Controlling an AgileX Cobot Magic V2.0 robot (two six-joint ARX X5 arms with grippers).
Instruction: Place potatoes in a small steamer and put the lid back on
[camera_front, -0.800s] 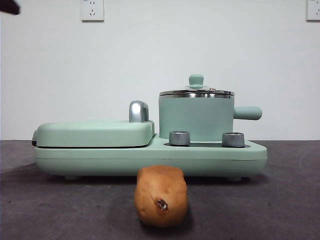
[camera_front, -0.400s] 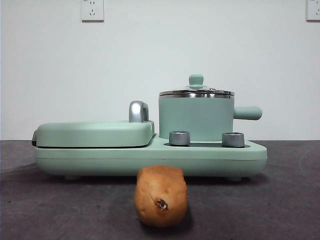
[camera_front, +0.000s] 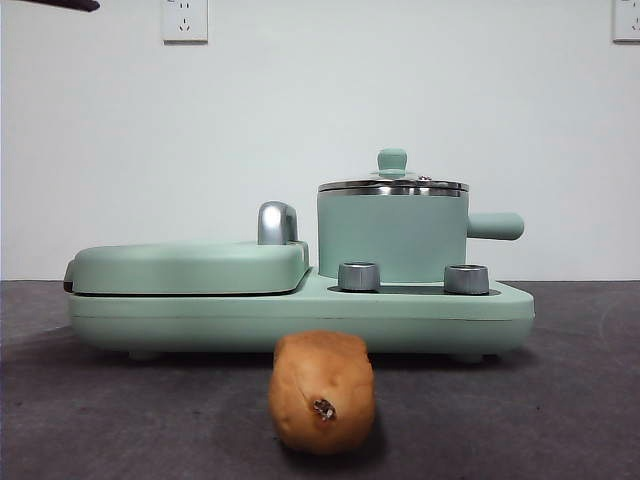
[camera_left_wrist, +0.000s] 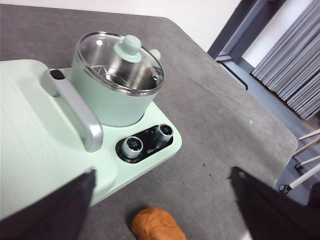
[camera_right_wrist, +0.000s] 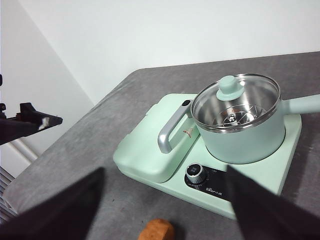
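Observation:
The orange-brown potato (camera_front: 322, 392) lies on the dark table in front of the appliance, its dark eye spot facing the front camera. The mint-green steamer (camera_front: 392, 240) stands on the appliance's right side, its stubby handle pointing right. The lid (camera_front: 392, 183) with its mint knob sits on it. My left gripper (camera_left_wrist: 162, 172) is open and empty, high above the potato (camera_left_wrist: 156, 225) and near the steamer (camera_left_wrist: 112, 95). My right gripper (camera_right_wrist: 165, 172) is open and empty, high above the table, with the potato (camera_right_wrist: 156, 230), steamer (camera_right_wrist: 245, 135) and lid (camera_right_wrist: 235, 102) below.
The flat mint griddle cover (camera_front: 190, 265) with a chrome handle (camera_front: 277, 222) fills the appliance's left side. Two chrome knobs (camera_front: 359, 276) sit in front of the steamer. A black arm tip (camera_front: 60, 4) shows at the top left corner. The other arm (camera_right_wrist: 25, 122) shows in the right wrist view.
The potato, steamer and lid have not moved. The black arm tip at the top left corner left the view half a second ago and shows again now as a thin sliver.

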